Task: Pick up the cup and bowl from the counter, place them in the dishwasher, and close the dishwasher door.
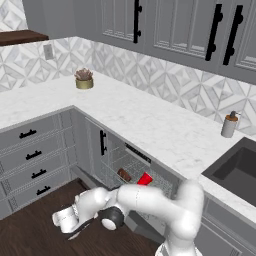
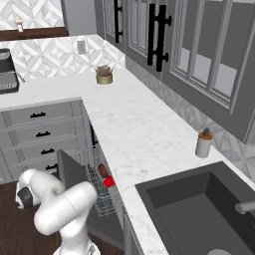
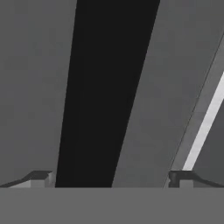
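The red cup (image 1: 145, 179) and the dark brown bowl (image 1: 124, 174) lie in the grey wire rack (image 1: 117, 162) of the dishwasher under the white marble counter (image 1: 150, 125). The right base view shows the cup (image 2: 108, 182) and bowl (image 2: 102, 170) behind the grey dishwasher door (image 2: 73, 173), which stands steeply tilted, partly raised. My arm reaches in front of the door, with the gripper (image 1: 75, 231) well above the floor. In the hand view the gripper (image 3: 111, 179) is open, its fingertips (image 3: 41, 178) wide apart, close to a grey panel with a black strip.
A gold pot with a plant (image 1: 84, 80) stands at the counter's back corner. A grey soap dispenser (image 1: 229, 125) sits beside the dark sink (image 1: 240, 167). Grey drawers with black handles (image 1: 32, 155) line the left. Dark wood floor (image 1: 30, 235) lies below.
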